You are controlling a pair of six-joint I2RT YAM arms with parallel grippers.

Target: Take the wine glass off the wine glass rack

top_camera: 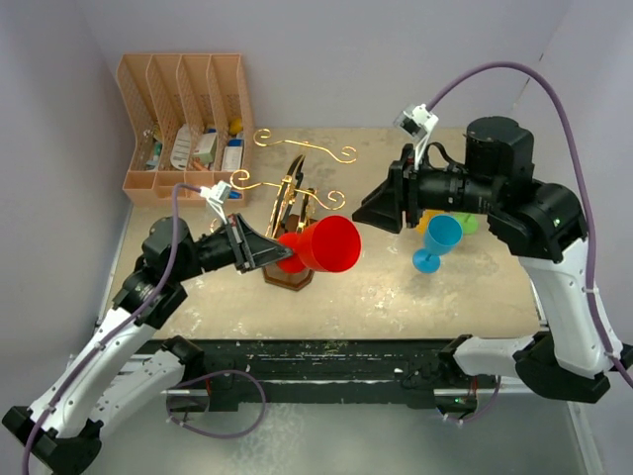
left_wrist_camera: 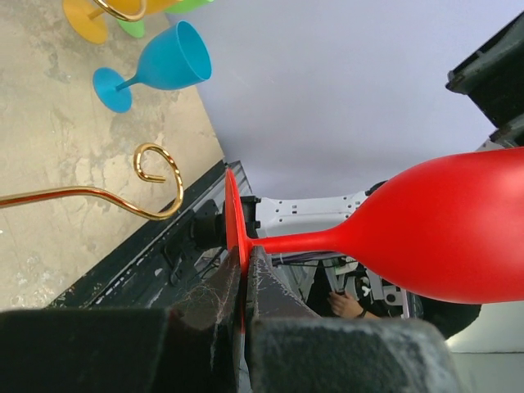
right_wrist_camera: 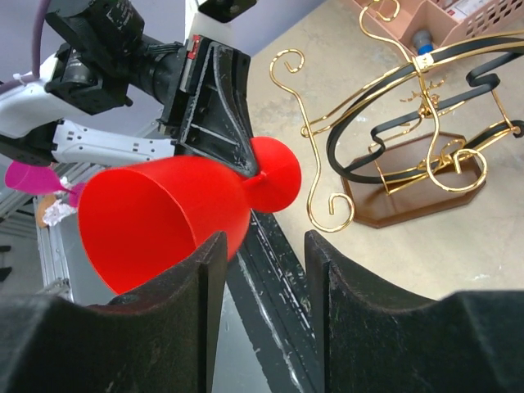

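The red wine glass [top_camera: 331, 244] lies on its side in the air, just off the front right of the wine glass rack [top_camera: 292, 183], clear of its gold wire arms. My left gripper [top_camera: 265, 249] is shut on the flat foot of the glass [left_wrist_camera: 232, 225], and the bowl [left_wrist_camera: 442, 233] points right. My right gripper [top_camera: 368, 213] is open and faces the mouth of the bowl. In the right wrist view the bowl [right_wrist_camera: 164, 213] sits beside the left finger [right_wrist_camera: 201, 286], with nothing between the two fingers. The rack's dark wooden base [right_wrist_camera: 409, 192] rests on the table.
A blue wine glass [top_camera: 437, 242] stands on the table under my right arm, with yellow and green glasses [top_camera: 465, 226] partly hidden behind it. A peach file organiser [top_camera: 188, 119] stands at the back left. A gold curled arm [left_wrist_camera: 155, 184] hangs close to my left gripper.
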